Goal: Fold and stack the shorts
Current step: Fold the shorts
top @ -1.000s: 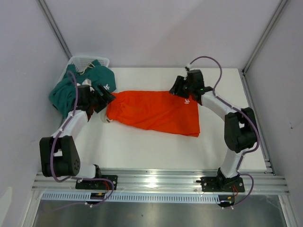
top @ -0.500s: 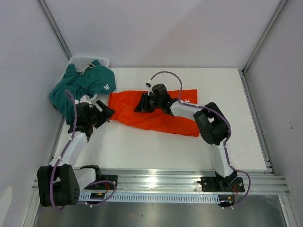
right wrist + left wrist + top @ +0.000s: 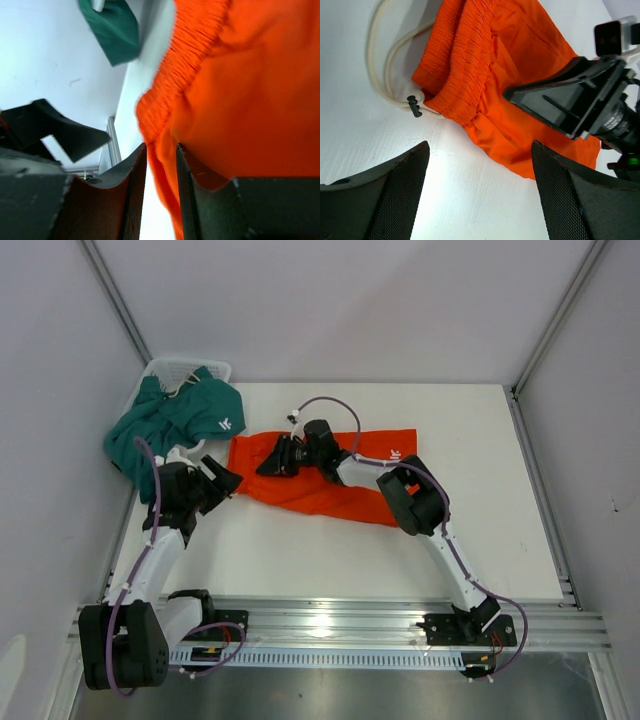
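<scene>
Orange shorts point(image 3: 335, 492), bunched lengthwise, ribbed waistband at left; right gripper point(image 3: 266, 465) hovers over fabric there, left gripper point(image 3: 228, 478) gapes beside drawstring point(image 3: 413, 105). Cloth lies well apart from table's point(image 3: 350, 560) near edge.

The orange shorts point(image 3: 320, 495) lie spread out on the tabletop point(image 3: 300, 550). They are a bit wrinkled. Their stretchy waistband point(image 3: 462, 65) is at the left end, and a pale drawstring point(image 3: 402, 98) loops out of it. The right pincer point(image 3: 270, 462) hovers over the orange cloth near the waistband. The teal shorts point(image 3: 175, 430) sit in a crumpled heap at the far left corner. They hang partly over the white basket point(image 3: 185, 364). A small white logo point(image 3: 226, 424) faces up.
</scene>
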{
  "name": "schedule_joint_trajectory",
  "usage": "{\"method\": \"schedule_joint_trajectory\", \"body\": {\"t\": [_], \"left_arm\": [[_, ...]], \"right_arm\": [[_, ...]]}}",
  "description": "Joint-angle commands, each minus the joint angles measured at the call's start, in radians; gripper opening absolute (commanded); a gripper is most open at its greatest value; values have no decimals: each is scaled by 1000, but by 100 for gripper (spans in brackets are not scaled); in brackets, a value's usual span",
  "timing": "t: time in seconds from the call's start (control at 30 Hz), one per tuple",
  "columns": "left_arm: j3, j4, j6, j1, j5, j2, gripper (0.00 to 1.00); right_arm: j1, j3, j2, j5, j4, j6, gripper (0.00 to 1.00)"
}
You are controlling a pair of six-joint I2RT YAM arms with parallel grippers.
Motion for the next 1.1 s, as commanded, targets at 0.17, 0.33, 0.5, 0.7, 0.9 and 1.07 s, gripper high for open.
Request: {"method": "schedule_joint_trajectory", "body": {"t": [0.17, 0.33, 0.5, 0.7, 0.9, 1.07], "left_arm": [[-20, 60, -13, -5, 4, 2, 84], [-36, 88, -15, -6, 24, 25, 84], [-67, 109, -16, -31, 47, 48, 84], [-191, 256, -73, -91, 134, 74, 84], [-228, 312, -117, -131, 199, 82, 83], [-282, 264, -154, -170, 151, -60, 85]], "right_arm": [[-10, -174, 43, 2, 37, 48, 32], [-39, -372, -73, 15, 68, 1, 31], [-76, -601, -248, 74, -4, -90, 31], [-82, -655, -372, 120, -138, -189, 32], [-76, -627, -359, 115, -167, -203, 32], [-62, -586, -358, 135, -203, -219, 34]]}}
